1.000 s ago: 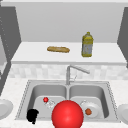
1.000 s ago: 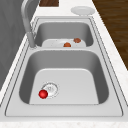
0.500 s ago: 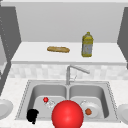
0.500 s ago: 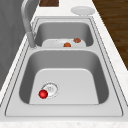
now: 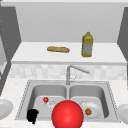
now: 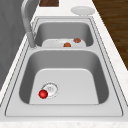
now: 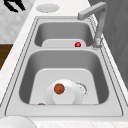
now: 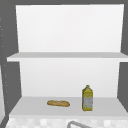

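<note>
The front view shows the left hand (image 5: 32, 115) at the front left corner of the sink (image 5: 25, 95), near the small red ball (image 5: 45, 99) in the left basin; whether its fingers are curled cannot be told. The left side view shows this ball touching the drain (image 6: 50, 88). A big red sphere (image 5: 67, 114) is near the camera. The shelf (image 8: 32, 106) above carries bread (image 8: 58, 103) and a bottle (image 8: 87, 98).

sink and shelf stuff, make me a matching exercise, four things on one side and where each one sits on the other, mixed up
Things:
1. small red ball
2. brown ball
3. bread loaf
4. yellow bottle

Places:
A. on the white plate in the right basin
B. lying at the left of the shelf
C. beside the drain in the left basin
D. standing at the right of the shelf

Pairs: 1-C, 2-A, 3-B, 4-D
</note>
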### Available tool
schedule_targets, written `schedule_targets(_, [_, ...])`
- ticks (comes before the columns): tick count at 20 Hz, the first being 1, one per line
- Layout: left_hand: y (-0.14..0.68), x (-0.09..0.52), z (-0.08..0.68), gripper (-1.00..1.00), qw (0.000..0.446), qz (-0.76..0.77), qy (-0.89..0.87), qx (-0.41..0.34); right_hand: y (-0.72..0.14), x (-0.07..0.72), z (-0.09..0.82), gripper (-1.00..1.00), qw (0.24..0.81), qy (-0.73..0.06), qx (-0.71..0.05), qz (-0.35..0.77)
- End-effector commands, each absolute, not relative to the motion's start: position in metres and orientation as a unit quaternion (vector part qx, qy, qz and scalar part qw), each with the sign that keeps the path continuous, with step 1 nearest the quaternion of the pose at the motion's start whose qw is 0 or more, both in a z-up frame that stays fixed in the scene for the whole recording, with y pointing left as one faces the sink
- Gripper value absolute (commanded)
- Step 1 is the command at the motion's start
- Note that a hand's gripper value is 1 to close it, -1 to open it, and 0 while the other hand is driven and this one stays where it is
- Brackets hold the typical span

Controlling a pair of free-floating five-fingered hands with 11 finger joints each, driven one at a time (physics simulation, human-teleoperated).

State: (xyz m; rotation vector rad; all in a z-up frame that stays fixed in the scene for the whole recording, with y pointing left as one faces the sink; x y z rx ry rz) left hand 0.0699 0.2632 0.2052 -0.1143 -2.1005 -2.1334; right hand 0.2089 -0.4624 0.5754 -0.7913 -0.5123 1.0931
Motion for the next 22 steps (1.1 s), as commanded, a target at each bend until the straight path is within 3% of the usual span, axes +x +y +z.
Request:
schedule_targets(1, [0.263, 0.07, 0.205, 0.0, 0.073, -0.71, -0.699, -0.038, -0.44, 0.229, 0.573, -1.0, 0.756, -0.226, -0.369, 0.491])
schedule_targets(22, [0.263, 0.07, 0.205, 0.0, 0.073, -0.71, -0.699, -0.038, -0.422, 0.291, 0.574, -1.0, 0.789, -0.071, -0.454, 0.409])
